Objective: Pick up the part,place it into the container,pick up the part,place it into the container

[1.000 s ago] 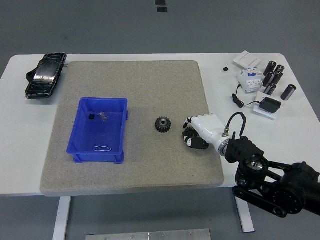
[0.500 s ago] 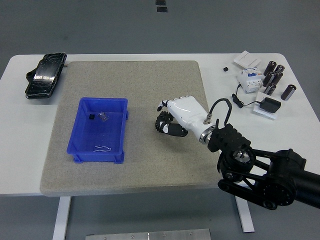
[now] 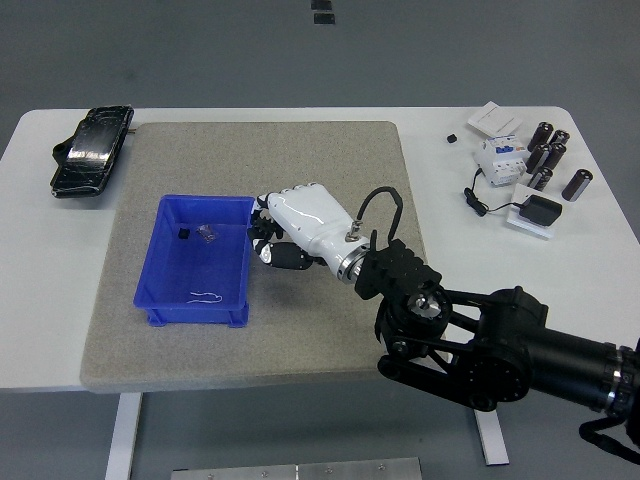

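- One arm is working: your right arm (image 3: 470, 345) comes in from the near right corner and reaches left across the mat (image 3: 300, 335); the left is out of view
- At its end the right hand (image 3: 300, 222) is palm down, just beside the bin's right wall, towards its far corner
- Its fingers (image 3: 265, 225) are curled down and clenched round a dark lump under the palm, which I take to be the part (image 3: 283, 256); its teeth are too blurred to be sure, and a second part still lies loose on the mat, hidden now under the hand
- The relation that matters: the bin (image 3: 190, 315) lies directly left of the fingers, with the fingertips at or just over the rim and the part not yet past the wall
- So you probably need a short carry left before letting go, keeping the part above the rim
- The bin's long axis runs near to far, so the opening across your path is the narrow way; aim for the middle and not the near wall
- Inside the bin are only a few small bits (image 3: 207, 232) and a white thread (image 3: 205, 296)
- Further off on the table (image 3: 40, 330), a black case (image 3: 90, 150) sits at far left and a cluster of cylinders (image 3: 548, 155) at far right, both well clear of your path
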Tool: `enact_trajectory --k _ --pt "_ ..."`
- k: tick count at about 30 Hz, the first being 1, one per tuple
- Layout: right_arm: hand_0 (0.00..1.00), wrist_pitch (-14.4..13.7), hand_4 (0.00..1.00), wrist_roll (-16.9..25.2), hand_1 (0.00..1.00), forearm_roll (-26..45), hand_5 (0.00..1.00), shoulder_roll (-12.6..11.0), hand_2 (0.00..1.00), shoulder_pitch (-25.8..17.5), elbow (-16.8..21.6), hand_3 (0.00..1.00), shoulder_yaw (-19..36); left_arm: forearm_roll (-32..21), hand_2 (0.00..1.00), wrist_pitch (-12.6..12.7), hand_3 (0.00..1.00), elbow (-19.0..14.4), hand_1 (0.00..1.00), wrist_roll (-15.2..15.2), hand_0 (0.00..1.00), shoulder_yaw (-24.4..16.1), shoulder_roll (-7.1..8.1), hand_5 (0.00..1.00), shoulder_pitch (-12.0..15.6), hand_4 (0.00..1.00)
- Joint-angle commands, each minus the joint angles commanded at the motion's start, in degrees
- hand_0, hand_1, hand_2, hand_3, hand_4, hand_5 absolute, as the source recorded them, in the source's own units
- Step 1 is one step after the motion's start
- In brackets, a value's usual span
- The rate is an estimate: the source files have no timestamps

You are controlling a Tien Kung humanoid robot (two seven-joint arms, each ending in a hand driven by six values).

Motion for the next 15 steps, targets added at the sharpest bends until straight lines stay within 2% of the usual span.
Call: enact_trajectory --k 8,9,10,15 --pt "0.247 -0.3 0.306 -0.6 0.457 -0.1 0.178 5.0 0.370 1.3 -2.0 0.545 -3.6 -0.1 0.611 0.0 0.587 0.0 0.635 -0.1 0.681 0.1 0.12 0.273 -0.1 0.657" --pt "0.247 -0.2 0.306 -0.8 0.457 -0.3 0.178 5.4 0.370 1.4 -2.3 0.545 -4.0 -0.1 0.611 0.0 0.587 0.0 0.635 0.0 0.681 0.1 0.13 0.273 -0.1 0.657" --pt "0.260 -0.2 0.304 -1.0 0.480 -0.4 0.182 5.7 0.475 1.5 -2.5 0.653 -4.5 0.0 0.612 0.0 0.587 0.0 0.636 0.0 0.681 0.1 0.13 0.274 -0.1 0.658" --pt "0.260 0.3 0.304 -1.9 0.480 -0.3 0.182 6.3 0.475 2.2 -3.8 0.653 -6.7 0.3 0.612 0.0 0.587 -0.1 0.636 0.2 0.681 -0.1 0.22 0.274 -0.1 0.658"
